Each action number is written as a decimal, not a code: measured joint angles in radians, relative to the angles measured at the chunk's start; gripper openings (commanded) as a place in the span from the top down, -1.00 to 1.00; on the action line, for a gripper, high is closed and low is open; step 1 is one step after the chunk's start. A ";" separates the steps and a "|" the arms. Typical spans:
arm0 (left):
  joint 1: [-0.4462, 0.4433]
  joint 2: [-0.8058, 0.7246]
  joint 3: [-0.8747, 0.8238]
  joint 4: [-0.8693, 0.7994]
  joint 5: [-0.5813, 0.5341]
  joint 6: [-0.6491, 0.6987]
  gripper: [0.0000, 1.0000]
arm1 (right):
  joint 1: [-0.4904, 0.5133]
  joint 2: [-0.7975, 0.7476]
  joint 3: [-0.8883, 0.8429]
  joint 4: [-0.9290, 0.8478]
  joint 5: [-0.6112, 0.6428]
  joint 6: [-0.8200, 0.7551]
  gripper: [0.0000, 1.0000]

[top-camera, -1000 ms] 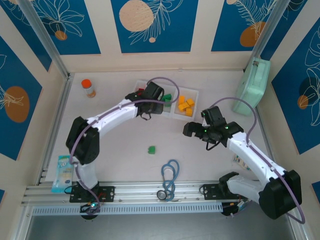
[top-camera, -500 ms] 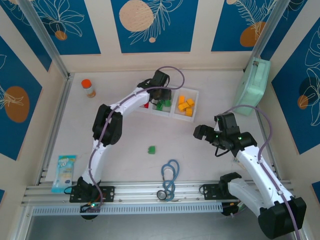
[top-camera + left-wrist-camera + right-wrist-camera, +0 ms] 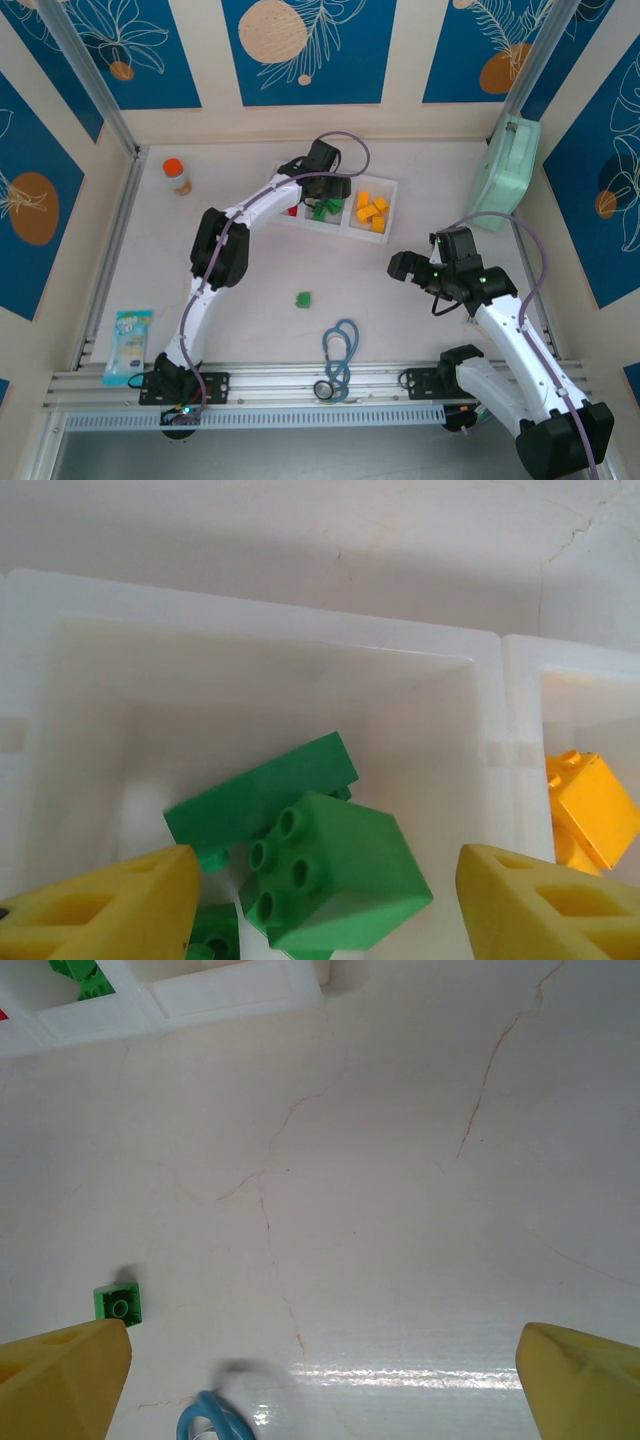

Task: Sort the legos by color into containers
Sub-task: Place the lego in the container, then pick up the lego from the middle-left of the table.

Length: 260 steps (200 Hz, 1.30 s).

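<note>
Your left hand (image 3: 325, 860) open over middle container (image 3: 250, 680), green legos (image 3: 340, 880) loose beneath; right hand (image 3: 322, 1328) spread wide above the desk (image 3: 400, 1210). One stray green lego (image 3: 119, 1304) lies there.

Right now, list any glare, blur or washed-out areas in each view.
Right wrist: a bright glare band on the table, and the blue tubing is blurred. Left wrist: the white tray looks washed out. Top external: evenly lit, sharp.

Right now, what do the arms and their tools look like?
The left arm and right arm have white shells, black joints and looping purple cables. The left tool and right tool have yellow wedge-shaped fingers with cut-outs.
</note>
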State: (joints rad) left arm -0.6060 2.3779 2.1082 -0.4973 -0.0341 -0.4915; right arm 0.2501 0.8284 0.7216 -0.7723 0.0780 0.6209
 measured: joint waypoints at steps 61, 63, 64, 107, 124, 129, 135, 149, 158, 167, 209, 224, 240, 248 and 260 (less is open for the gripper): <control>-0.002 -0.148 -0.171 0.015 0.035 0.018 -0.53 | -0.002 0.002 0.000 0.000 -0.007 0.000 -0.98; -0.003 -0.153 -0.175 0.014 0.035 0.018 -0.54 | -0.002 0.002 0.000 0.000 -0.007 0.000 -0.98; -0.004 -0.161 -0.180 0.014 0.035 0.021 -0.55 | -0.002 0.002 0.000 0.000 -0.007 0.000 -0.98; -0.024 -0.404 -0.404 0.026 0.025 0.058 -0.99 | -0.002 0.021 0.000 0.002 -0.022 0.000 -0.98; -0.041 -0.496 -0.505 0.018 0.004 0.060 -0.99 | -0.002 0.035 0.000 0.004 -0.031 0.001 -0.98; -0.047 -0.521 -0.536 0.018 -0.004 0.060 -0.99 | -0.002 0.040 0.000 0.005 -0.031 0.001 -0.98; -0.055 -0.548 -0.569 0.012 -0.010 0.058 -0.99 | -0.002 0.046 0.000 0.009 -0.034 0.001 -0.98; -0.076 -0.607 -0.657 0.003 -0.026 0.053 -0.99 | -0.002 0.060 0.000 0.016 -0.037 0.005 -0.98; -0.092 -0.640 -0.715 -0.003 -0.030 0.047 -0.99 | -0.002 0.069 0.000 0.024 -0.042 0.008 -0.98; -0.110 -0.671 -0.772 -0.007 -0.034 0.037 -0.99 | -0.002 0.079 0.000 0.032 -0.051 0.012 -0.98; -0.220 -0.761 -1.029 0.000 -0.034 -0.063 -0.99 | -0.002 0.111 0.000 0.088 -0.100 0.035 -0.98; -0.258 -0.765 -1.086 -0.004 -0.033 -0.100 -0.94 | 0.000 0.113 0.000 0.103 -0.111 0.040 -0.98; -0.293 -0.765 -1.112 -0.020 -0.035 -0.134 -0.87 | 0.005 0.113 0.000 0.111 -0.113 0.043 -0.98; -0.306 -0.765 -1.115 -0.026 -0.038 -0.144 -0.83 | 0.005 0.113 0.000 0.113 -0.113 0.043 -0.98; -0.318 -0.766 -1.115 -0.034 -0.040 -0.160 -0.76 | 0.006 0.113 -0.002 0.116 -0.113 0.044 -0.98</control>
State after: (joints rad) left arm -0.9237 1.6115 0.9928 -0.5316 -0.0742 -0.6518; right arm 0.2558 0.9409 0.7200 -0.6559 -0.0353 0.6647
